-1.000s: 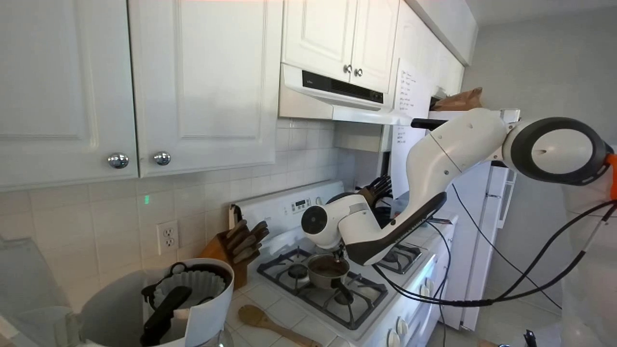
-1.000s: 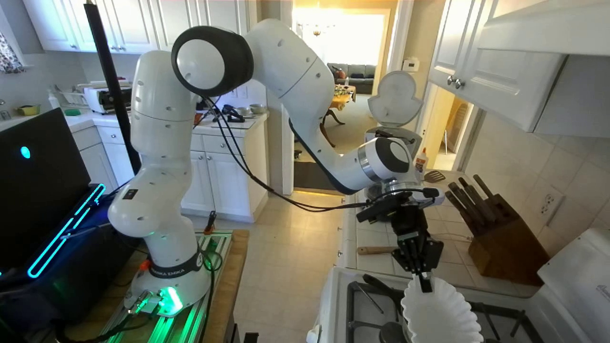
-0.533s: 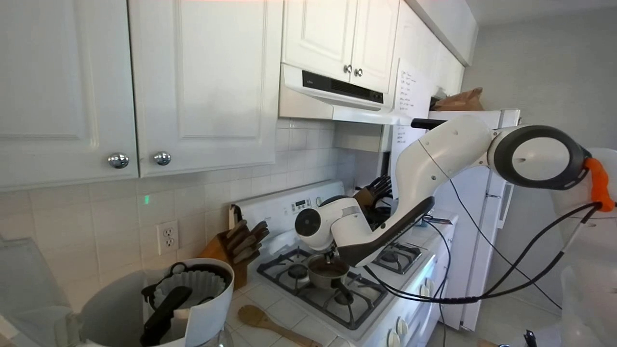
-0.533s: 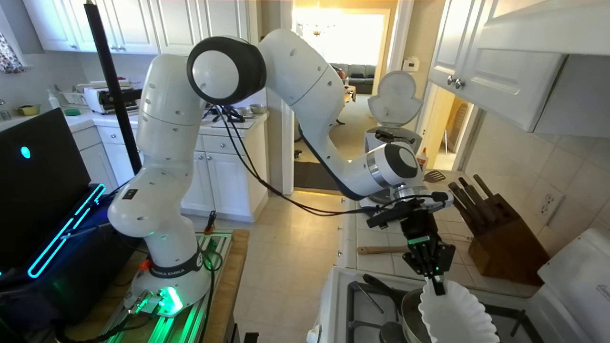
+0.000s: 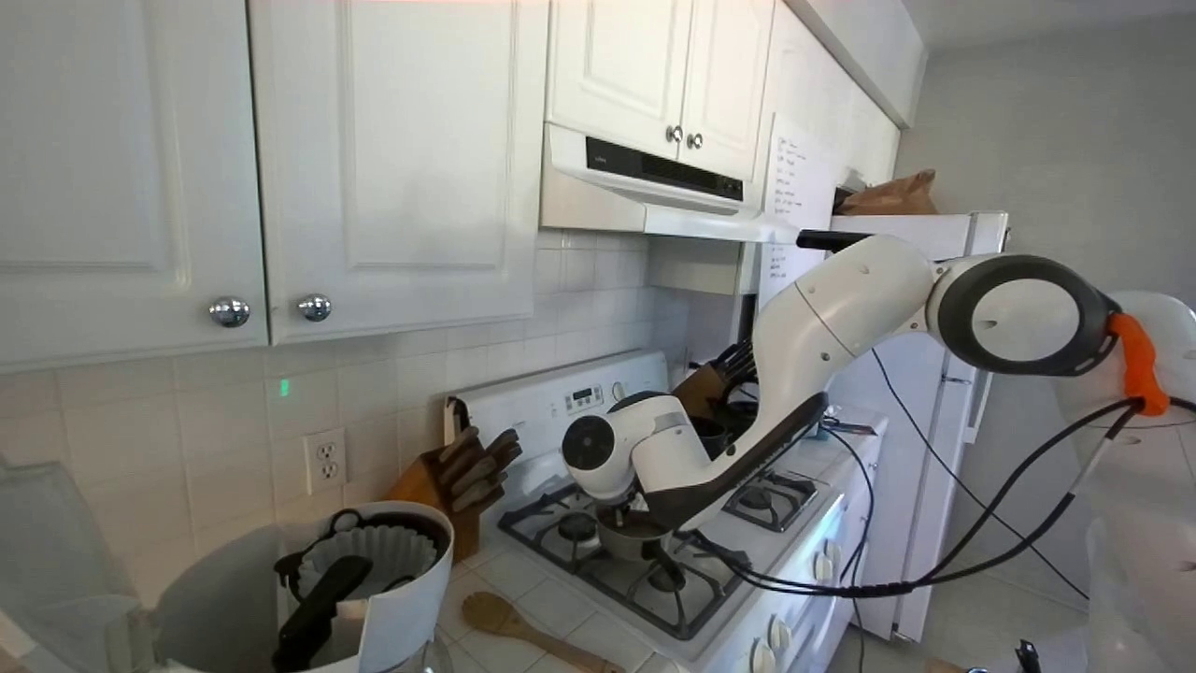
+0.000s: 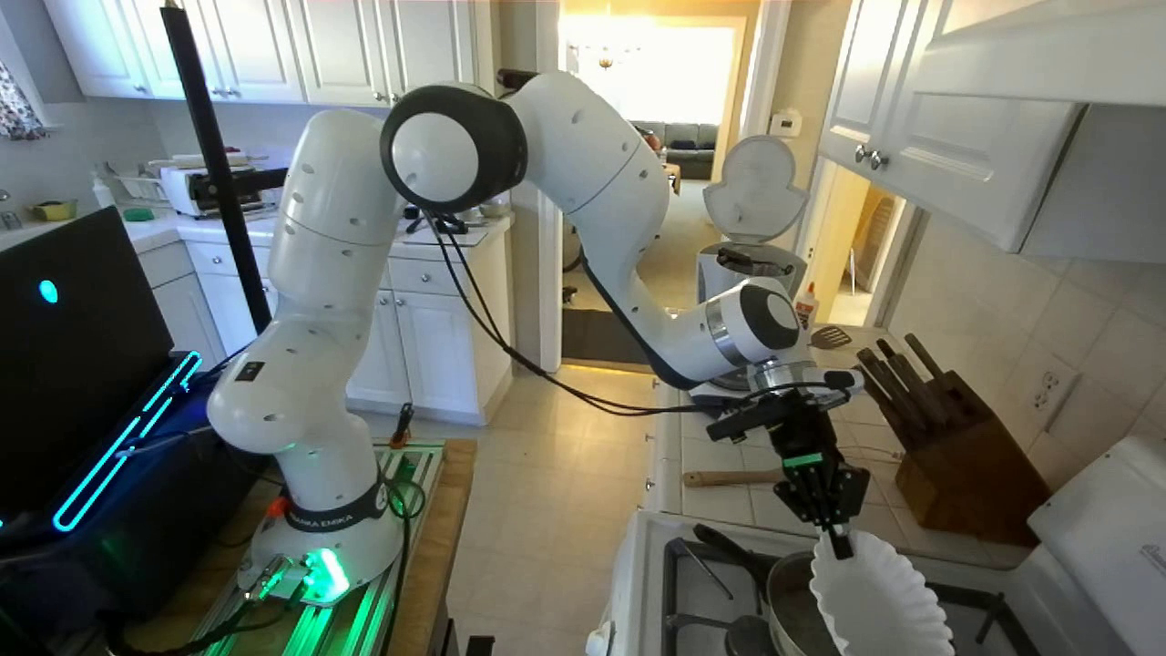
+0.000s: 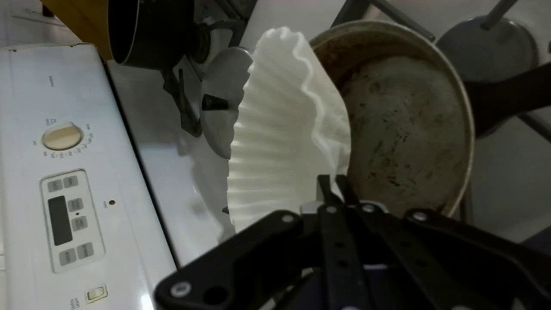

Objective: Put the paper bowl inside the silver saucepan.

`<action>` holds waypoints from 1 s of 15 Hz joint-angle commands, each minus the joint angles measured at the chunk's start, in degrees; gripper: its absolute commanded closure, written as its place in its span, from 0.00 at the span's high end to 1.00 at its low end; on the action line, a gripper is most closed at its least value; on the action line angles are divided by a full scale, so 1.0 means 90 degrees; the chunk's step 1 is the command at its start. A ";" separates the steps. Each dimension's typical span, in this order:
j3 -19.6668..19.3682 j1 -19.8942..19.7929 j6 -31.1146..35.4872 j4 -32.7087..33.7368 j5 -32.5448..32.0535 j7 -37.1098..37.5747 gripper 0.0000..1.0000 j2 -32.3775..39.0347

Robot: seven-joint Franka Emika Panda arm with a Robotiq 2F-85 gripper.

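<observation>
The white fluted paper bowl (image 7: 275, 142) hangs from my gripper (image 7: 335, 185), which is shut on its rim. In the wrist view the bowl is tilted and covers the left edge of the silver saucepan (image 7: 413, 129), whose stained inside is otherwise open to view. In an exterior view the bowl (image 6: 879, 601) hangs under the gripper (image 6: 840, 544) and hides the right part of the saucepan (image 6: 791, 601). The saucepan (image 5: 631, 544) stands on a burner grate with its black handle toward the stove front. The bowl cannot be made out there behind the arm.
A dark pot (image 7: 155, 34) and a flat round lid (image 7: 226, 90) are near the stove's control panel (image 7: 73, 172). A knife block (image 6: 975, 465) stands beside the stove. A wooden spoon (image 5: 537, 637) lies on the counter by a large pale container (image 5: 402, 589).
My gripper has moved with the bowl toward the stove's back panel, mostly in the earlier half second. More of the saucepan now shows beside the bowl. The bowl stays gripped.
</observation>
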 commanded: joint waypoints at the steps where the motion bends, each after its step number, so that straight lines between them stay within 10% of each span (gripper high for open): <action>1: -0.0005 -0.0031 0.0261 0.0141 -0.0009 0.0065 0.00 0.0188; 11: -0.0002 -0.0031 0.0594 0.0082 0.0153 0.0029 0.00 0.0261; 12: 0.0012 -0.0048 0.0616 0.0051 0.0212 -0.0016 0.26 0.0253; 15: 0.0087 -0.0051 0.0522 -0.0168 0.0606 -0.0168 0.39 0.0094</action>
